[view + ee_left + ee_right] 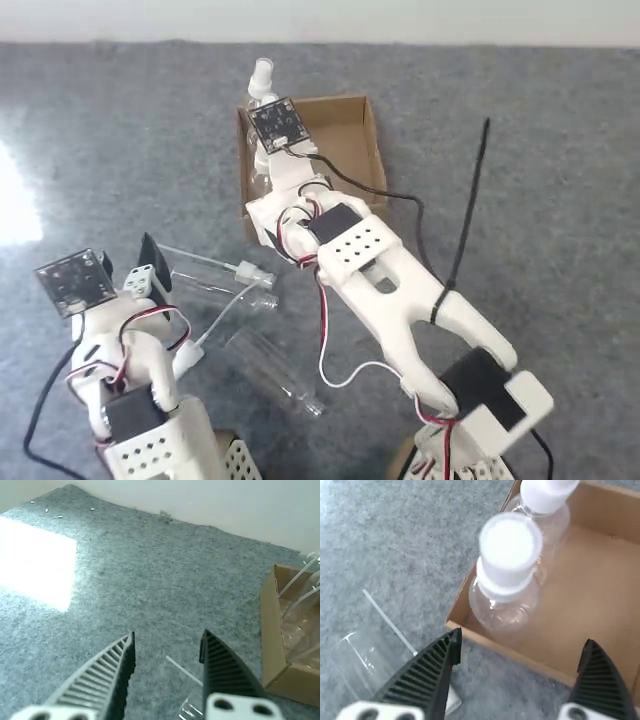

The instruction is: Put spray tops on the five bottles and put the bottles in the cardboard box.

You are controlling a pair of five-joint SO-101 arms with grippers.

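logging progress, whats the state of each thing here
box: open, three bottles inside
corner bottle: upright in box, top on
next bottle: upright in box, top on
carpet bottle: lying down, no top
left gripper: fingers open, empty
right gripper: fingers open, empty

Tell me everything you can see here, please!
Box: one, brown, far side of the carpet.
Bottles in box: three, clear with white tops, standing along one side.
Loose bottle: one for sure, maybe more, clear, lying on the carpet.
Loose top: one for sure, white with a thin tube, on the carpet.
Carpet: one, grey, under everything.
Left gripper: one, black fingers, open, above the carpet.
Right gripper: one, black fingers, open, above the box's edge.
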